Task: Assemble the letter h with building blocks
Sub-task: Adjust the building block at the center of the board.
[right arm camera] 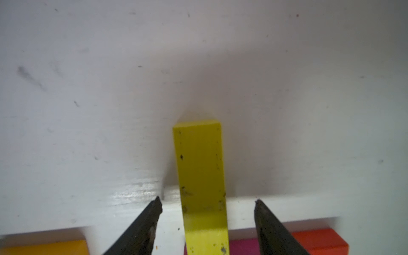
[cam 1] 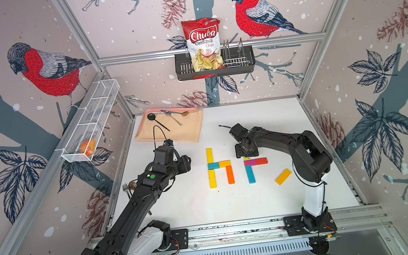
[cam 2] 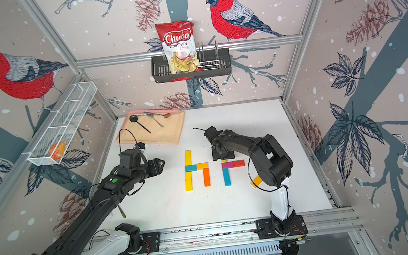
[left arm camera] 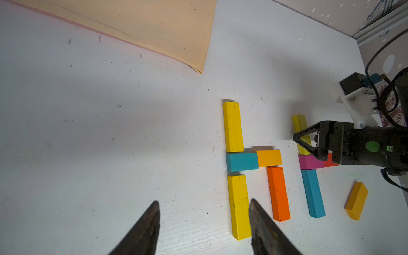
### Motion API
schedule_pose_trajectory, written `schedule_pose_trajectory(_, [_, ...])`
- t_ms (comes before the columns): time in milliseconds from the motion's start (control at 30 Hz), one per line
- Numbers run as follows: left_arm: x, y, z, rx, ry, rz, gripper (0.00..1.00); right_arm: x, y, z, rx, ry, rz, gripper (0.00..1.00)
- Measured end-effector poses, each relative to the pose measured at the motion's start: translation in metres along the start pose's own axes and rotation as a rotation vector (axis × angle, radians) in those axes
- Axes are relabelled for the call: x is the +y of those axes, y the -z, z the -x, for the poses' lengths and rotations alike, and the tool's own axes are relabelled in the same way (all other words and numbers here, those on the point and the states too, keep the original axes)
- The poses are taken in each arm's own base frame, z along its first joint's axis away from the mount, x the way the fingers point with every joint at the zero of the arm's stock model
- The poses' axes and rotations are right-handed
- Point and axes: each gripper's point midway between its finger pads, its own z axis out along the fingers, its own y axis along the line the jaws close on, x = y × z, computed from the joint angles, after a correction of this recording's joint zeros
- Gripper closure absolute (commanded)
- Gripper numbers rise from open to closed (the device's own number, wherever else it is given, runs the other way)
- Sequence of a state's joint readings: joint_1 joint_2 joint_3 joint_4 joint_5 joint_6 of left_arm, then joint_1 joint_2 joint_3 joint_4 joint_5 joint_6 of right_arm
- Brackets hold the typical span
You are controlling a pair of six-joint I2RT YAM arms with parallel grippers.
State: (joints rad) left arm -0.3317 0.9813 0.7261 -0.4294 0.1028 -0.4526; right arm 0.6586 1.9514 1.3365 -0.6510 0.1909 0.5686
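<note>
Right fingers point(right arm camera: 141, 227) flank yellow block point(right arm camera: 201, 176), white table point(cam 1: 206, 205), wallpaper point(cam 1: 44, 72)

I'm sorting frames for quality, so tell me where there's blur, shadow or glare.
Right wrist view: slightly soft, shadow around the yellow block, a glare streak on the table. Left wrist view: blocks sharp, the left fingers blurred up close. Both top views: sharp, evenly lit.
</note>
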Motion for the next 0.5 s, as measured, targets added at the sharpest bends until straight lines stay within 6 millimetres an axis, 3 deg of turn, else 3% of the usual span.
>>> schedule_pose_trajectory(167, [-0.0002,0.0008,0.0005,-0.003,0.0,-0.001,0.37,0.0022,-0.0074,-0.0009,0.016,-0.005,0.0,0.52])
schedule_pose_trajectory(500, [-0.0004,0.0013,0.0009,-0.005,-0.001,-0.002,0.37,0.0042,-0.0086,-0.0029,0.022,-0.002,0.003,0.62])
